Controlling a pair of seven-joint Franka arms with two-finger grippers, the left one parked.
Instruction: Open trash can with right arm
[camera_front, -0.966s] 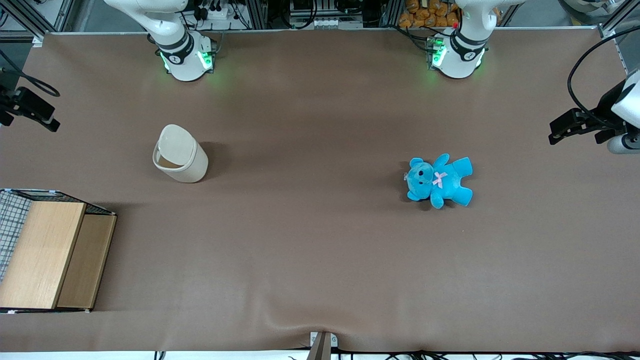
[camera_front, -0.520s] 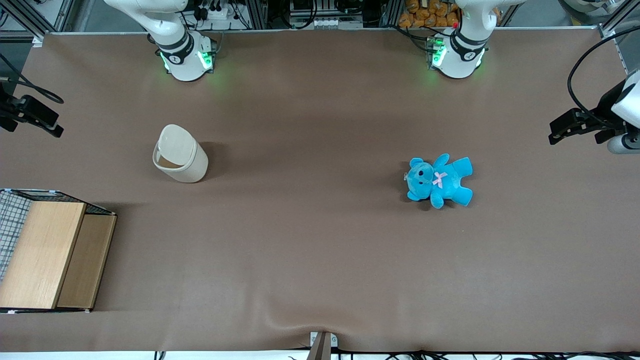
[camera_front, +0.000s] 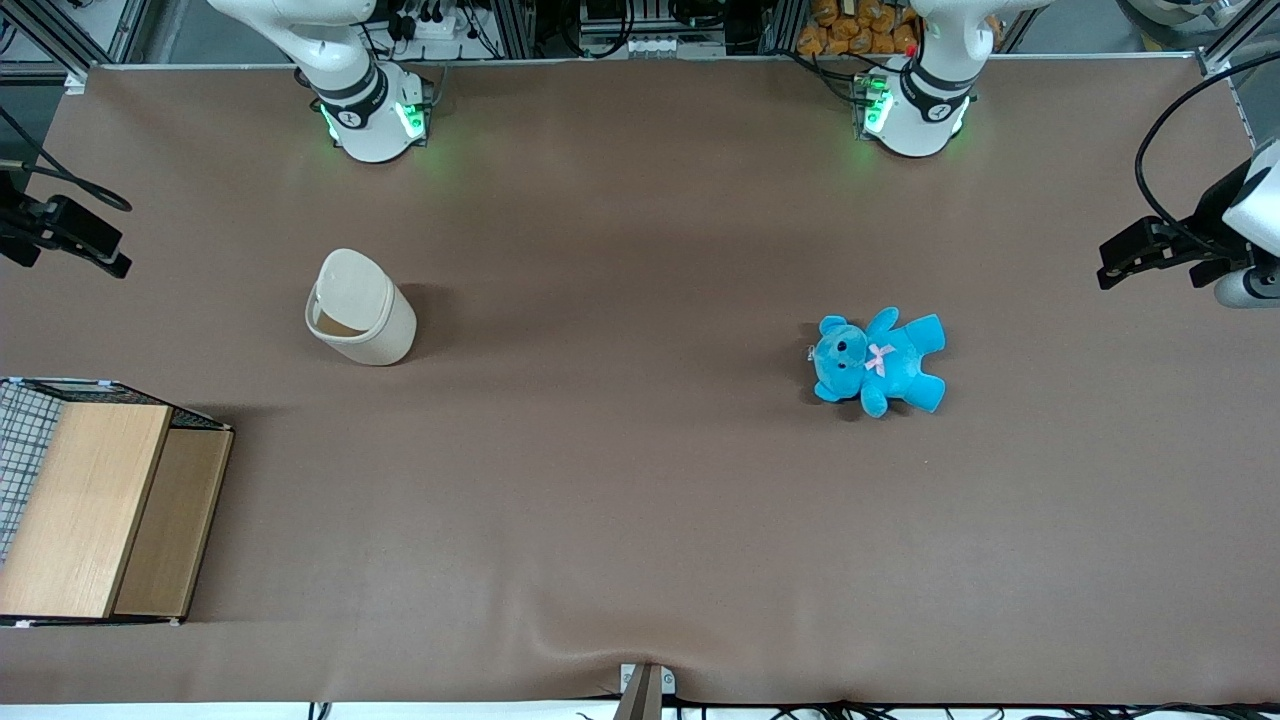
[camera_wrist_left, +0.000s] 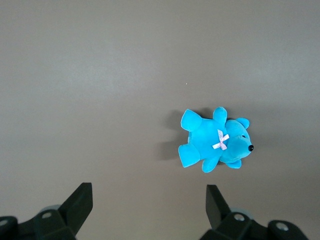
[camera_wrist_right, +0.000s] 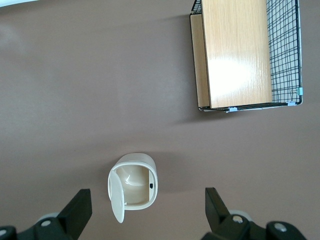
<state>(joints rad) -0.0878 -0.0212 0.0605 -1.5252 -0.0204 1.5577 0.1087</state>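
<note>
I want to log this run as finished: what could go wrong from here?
1. The lid of the trash can stands swung open with nothing holding it; a nudge might drop it shut.
2. The can stands loose on the brown table cover, so a bump could slide or tip it.
The gripper, open, hangs above the table toward the working arm's end, touching nothing.

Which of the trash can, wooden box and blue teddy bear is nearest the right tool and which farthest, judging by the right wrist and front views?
The open tool hangs above the table.
1. trash can, almost below it.
2. wooden box, nearer the front camera, at the working arm's end.
3. blue teddy bear, toward the parked arm's end.
</note>
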